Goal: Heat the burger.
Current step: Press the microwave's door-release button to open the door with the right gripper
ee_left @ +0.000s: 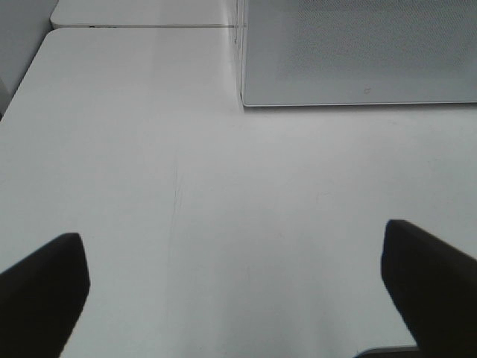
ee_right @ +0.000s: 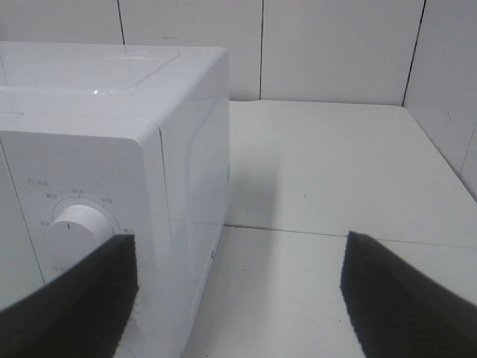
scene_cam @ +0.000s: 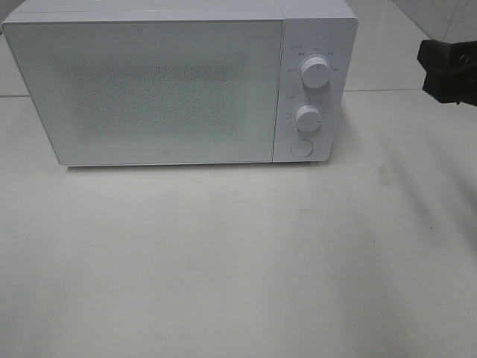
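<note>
- The white microwave (scene_cam: 164, 89) stands on the pale worktop (scene_cam: 223, 261) with its door closed.
- Its panel carries an upper knob (scene_cam: 315, 75), a lower knob (scene_cam: 307, 118) and a round button (scene_cam: 301, 148).
- The burger shows in no view, so I cannot tell where it lies.
- The left fingers (ee_left: 41, 294) are spread wide over bare worktop in front of the door, holding nothing.
- The right fingers (ee_right: 74, 298) are well apart and empty, by the microwave's panel corner.
</note>
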Robot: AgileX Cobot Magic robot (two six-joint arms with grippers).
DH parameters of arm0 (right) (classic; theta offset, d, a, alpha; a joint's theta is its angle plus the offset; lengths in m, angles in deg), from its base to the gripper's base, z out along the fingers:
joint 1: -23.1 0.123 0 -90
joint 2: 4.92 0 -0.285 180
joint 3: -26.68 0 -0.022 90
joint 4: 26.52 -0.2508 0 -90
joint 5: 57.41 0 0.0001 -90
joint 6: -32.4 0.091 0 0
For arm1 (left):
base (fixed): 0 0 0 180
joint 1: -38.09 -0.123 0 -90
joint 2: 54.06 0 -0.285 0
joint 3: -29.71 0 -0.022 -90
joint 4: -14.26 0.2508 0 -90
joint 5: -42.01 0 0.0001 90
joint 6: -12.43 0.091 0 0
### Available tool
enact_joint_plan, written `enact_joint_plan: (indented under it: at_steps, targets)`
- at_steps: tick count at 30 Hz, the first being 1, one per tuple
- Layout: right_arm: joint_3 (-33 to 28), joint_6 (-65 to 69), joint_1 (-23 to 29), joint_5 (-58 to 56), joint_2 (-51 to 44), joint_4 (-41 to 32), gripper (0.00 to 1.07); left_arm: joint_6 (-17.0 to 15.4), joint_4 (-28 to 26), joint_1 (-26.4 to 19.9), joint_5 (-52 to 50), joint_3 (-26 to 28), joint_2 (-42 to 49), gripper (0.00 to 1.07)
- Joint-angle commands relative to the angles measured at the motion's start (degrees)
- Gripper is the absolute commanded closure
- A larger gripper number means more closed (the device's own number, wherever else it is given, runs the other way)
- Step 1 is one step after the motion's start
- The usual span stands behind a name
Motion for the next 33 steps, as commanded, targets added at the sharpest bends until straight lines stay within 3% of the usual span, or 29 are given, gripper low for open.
enact_joint_plan:
  at_steps: [1, 8, 14, 16, 24, 33]
  targets:
    - [-1.5, -1.6, -0.1, 5.4, 2.1, -2.3, 0.32, 0.0, -0.1, -0.2, -0.7, -0.2, 0.3, 0.07]
    - [-4.4, -1.9, -0.1, 13.2, 6.3, -7.7, 0.32, 0.0, -0.1, -0.2, -0.7, -0.2, 0.3, 0.07]
    - [-5.5, -5.2, 6.5, 19.9, 13.3, -11.3, 0.32, 0.0, -0.1, -0.2, -0.7, -0.2, 0.3, 0.07]
    - [-5.5, -8.2, 10.8, 22.6, 16.4, -14.9, 0.32, 0.0, -0.1, -0.2, -0.7, -0.2, 0.3, 0.07]
    - [-5.5, -12.2, 20.1, 26.6, 19.5, -24.3, 0.32, 0.0, -0.1, -0.2, -0.7, -0.2, 0.3, 0.07]
    - [-5.5, -14.5, 25.2, 26.9, 19.5, -28.2, 0.32, 0.0, -0.1, -0.2, -0.7, -0.2, 0.3, 0.07]
